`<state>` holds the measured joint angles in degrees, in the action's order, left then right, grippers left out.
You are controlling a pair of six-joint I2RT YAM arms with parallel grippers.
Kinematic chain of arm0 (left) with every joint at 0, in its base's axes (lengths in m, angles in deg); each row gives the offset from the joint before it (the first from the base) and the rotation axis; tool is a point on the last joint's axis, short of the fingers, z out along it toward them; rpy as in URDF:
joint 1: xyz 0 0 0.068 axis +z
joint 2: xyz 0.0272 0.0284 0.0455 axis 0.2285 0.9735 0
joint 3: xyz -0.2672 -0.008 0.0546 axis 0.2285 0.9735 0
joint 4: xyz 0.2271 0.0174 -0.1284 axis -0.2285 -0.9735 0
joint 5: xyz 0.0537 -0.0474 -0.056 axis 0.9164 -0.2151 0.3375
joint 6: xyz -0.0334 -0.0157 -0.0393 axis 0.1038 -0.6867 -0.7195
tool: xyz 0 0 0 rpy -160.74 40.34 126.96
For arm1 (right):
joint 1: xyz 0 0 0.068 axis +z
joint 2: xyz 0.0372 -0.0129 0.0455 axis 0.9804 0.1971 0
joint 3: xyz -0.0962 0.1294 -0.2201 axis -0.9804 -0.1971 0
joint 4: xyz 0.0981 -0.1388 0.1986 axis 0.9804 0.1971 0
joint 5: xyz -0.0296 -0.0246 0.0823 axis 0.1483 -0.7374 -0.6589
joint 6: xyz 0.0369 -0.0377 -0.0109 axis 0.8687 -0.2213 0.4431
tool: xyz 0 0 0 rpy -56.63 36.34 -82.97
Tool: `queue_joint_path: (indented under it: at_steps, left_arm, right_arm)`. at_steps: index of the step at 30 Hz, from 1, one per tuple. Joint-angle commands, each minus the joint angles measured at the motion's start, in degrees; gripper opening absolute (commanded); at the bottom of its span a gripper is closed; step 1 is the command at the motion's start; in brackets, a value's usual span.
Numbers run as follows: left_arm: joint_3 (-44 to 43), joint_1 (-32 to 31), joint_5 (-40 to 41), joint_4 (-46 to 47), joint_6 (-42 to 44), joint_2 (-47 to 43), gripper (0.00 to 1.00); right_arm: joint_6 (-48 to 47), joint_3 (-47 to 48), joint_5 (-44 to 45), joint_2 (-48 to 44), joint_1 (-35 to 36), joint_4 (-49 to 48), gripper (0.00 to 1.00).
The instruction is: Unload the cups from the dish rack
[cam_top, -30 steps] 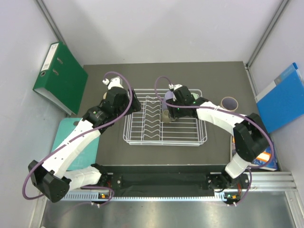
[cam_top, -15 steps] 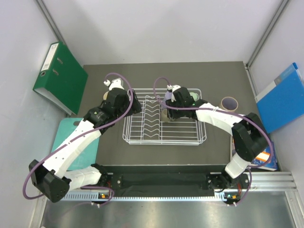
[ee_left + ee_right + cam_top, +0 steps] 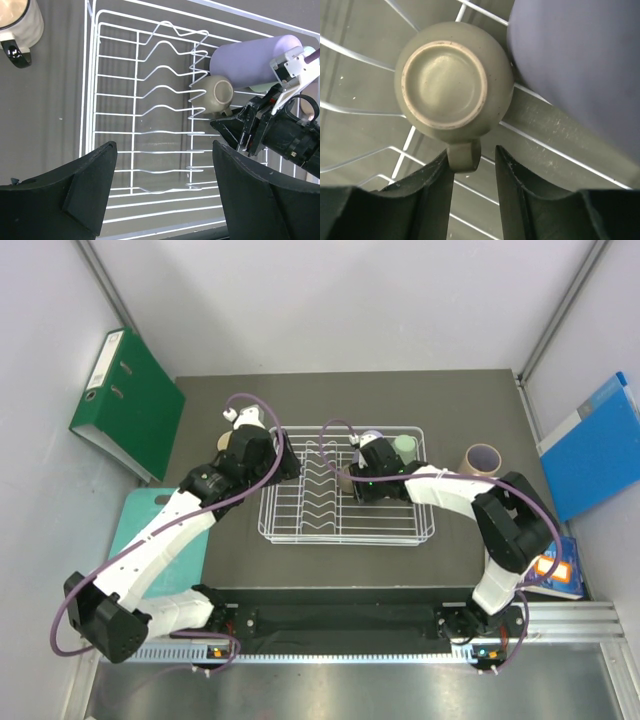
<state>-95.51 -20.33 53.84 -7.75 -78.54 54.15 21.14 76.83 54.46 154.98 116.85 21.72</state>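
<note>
The white wire dish rack [image 3: 300,525] lies mid-table. In it lie a lavender tumbler [image 3: 252,60], a small olive-tan mug [image 3: 447,85] with its base towards me, and a mint-green cup [image 3: 404,445]. My right gripper [image 3: 472,172] is open, its jaws either side of the olive mug's handle [image 3: 464,154]; the left finger touches it, the right stands just off. My left gripper [image 3: 165,192] is open and empty above the rack's zigzag slots [image 3: 165,95]. A cream mug [image 3: 17,20] stands on the table left of the rack. A tan cup [image 3: 483,458] stands to the right of it. No pink cup shows.
A green binder [image 3: 125,400] leans at the left wall and a blue folder [image 3: 598,445] at the right. A teal board [image 3: 135,525] lies beside the dark mat [image 3: 470,540] on the left. A book [image 3: 560,575] lies at the right front.
My right gripper has moved left and lower in the rack, onto the olive mug's handle, uncovering the mint-green cup. My left gripper has edged slightly right over the rack.
</note>
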Motion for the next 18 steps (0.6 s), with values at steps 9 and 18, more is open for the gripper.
queue_joint_path:
  at_steps: [9,18]
  left_arm:
    - [-0.5,-0.3,-1.3,3.2,1.1,1.2,0.82]
    - [0.9,-0.6,-2.0,4.4,0.4,0.5,0.82]
  right_arm:
    - [1.2,0.2,3.0,-3.0,1.5,1.7,0.45]
    - [0.9,-1.1,5.9,-5.1,1.8,-1.4,0.43]
